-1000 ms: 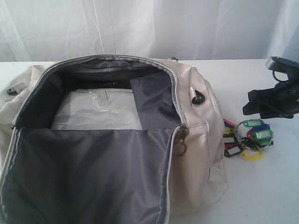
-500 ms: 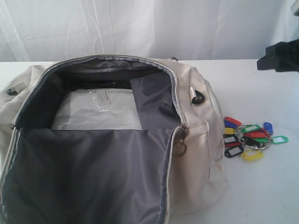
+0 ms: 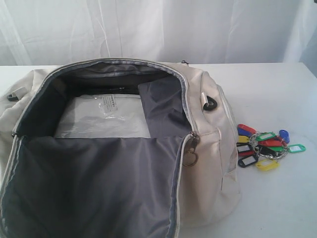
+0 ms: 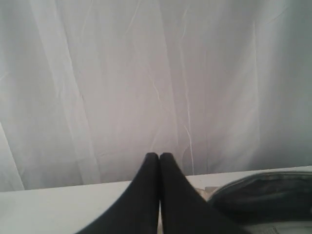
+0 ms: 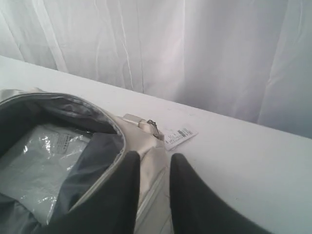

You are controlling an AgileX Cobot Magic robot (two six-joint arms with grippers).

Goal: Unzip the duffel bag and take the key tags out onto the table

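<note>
Cream duffel bag (image 3: pixel 208 163) and key tags (image 3: pixel 262 146) at its 3 o'clock: leave untouched, with narrow, empty right gripper (image 5: pixel 155 161) and closed left gripper (image 4: pixel 159 156) held clear.

a white curtain (image 3: pixel 148 29) hangs in soft vertical folds across the whole back, reaching down to the far edge of a plain white table (image 3: pixel 277 198). the light is even and diffuse, with the curtain turning greyer toward the right edge.
</note>
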